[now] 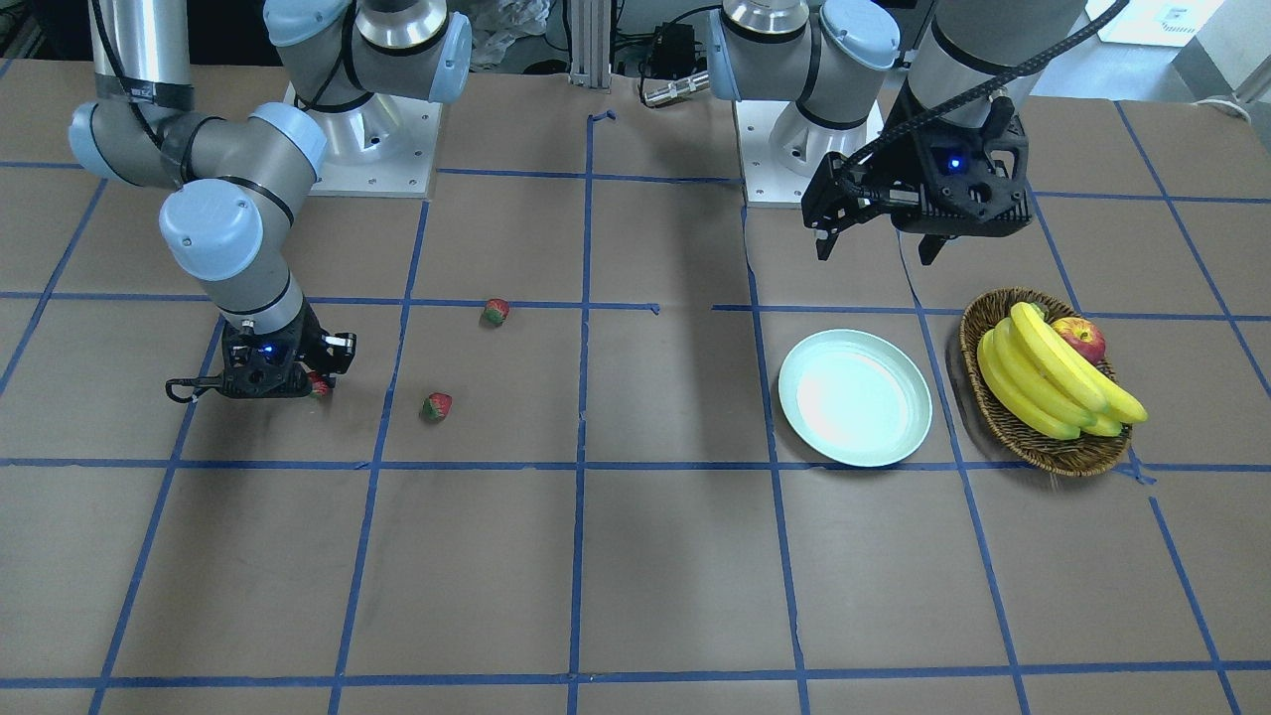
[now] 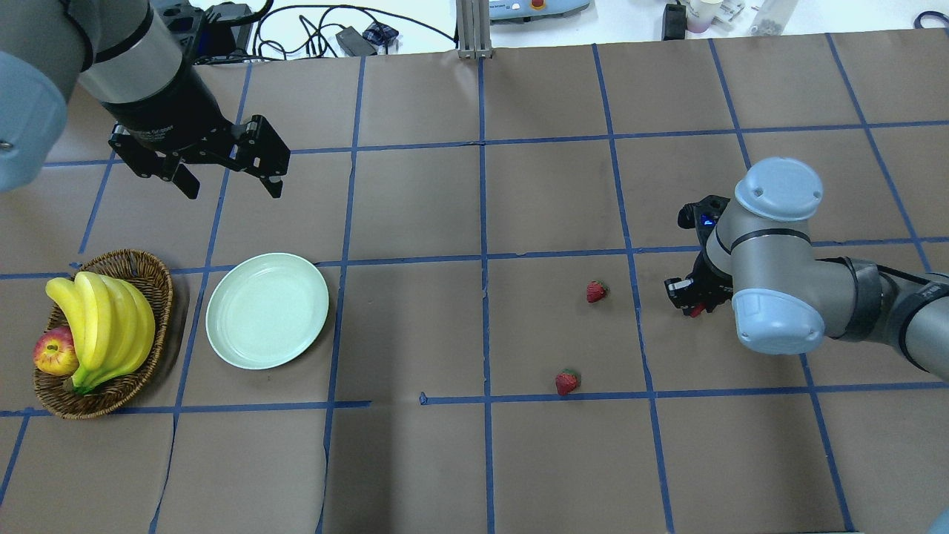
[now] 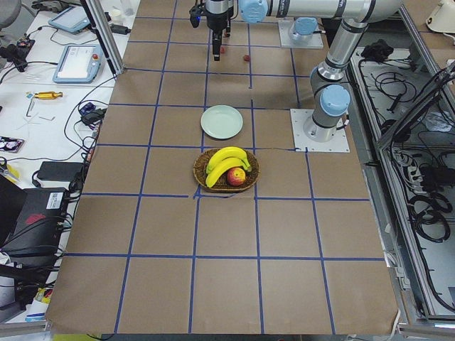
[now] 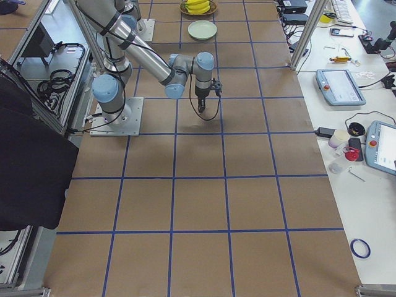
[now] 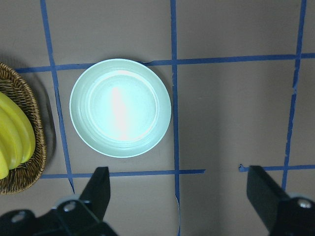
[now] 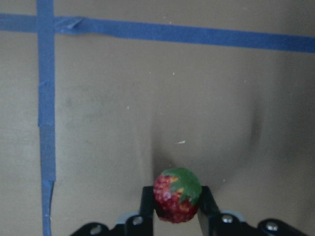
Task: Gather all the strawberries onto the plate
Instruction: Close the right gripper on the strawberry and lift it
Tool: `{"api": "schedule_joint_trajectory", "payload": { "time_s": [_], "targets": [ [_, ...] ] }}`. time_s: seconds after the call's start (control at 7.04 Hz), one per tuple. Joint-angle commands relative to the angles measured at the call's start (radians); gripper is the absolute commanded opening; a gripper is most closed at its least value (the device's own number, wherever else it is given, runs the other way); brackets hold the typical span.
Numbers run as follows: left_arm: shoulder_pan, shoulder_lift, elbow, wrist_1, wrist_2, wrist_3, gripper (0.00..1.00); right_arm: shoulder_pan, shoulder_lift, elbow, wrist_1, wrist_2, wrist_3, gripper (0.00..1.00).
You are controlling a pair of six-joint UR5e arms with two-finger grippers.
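Our right end effector [image 6: 176, 207] pinches one strawberry [image 6: 177, 192], well right of the plate [image 2: 267, 310]; our left end effector [image 2: 232, 187] hangs open. We fear the tiny berry may slip out during the long carry.

My table [image 1: 635, 576], papered brown and gridded with blue tape [image 1: 584, 397], carries a strawberry [image 1: 495, 312] and a second strawberry [image 1: 436, 406] lying apart on my right side, and a plate [image 1: 787, 394] just beside a basket [image 1: 1053, 454] on my left.

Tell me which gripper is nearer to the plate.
The left gripper: it hovers open just beyond the plate. The right gripper is far across the table, shut on a strawberry.
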Motion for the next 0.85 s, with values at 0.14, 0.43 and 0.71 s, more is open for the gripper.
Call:
{"api": "schedule_joint_trajectory", "payload": {
  "time_s": [0.14,0.43,0.71],
  "targets": [
    [0.0,0.001,0.0,0.0,0.0,0.0,1.0,0.016,-0.009,-0.153,0.15,0.018,0.029,0.26],
    [0.0,0.001,0.002,0.0,0.0,0.0,1.0,0.091,0.0,-0.285,0.263,0.072,0.109,0.27],
    [0.0,0.001,0.0,0.0,-0.002,-0.003,1.0,0.177,0.006,-0.303,0.278,0.097,0.205,0.27]
  ]
}}
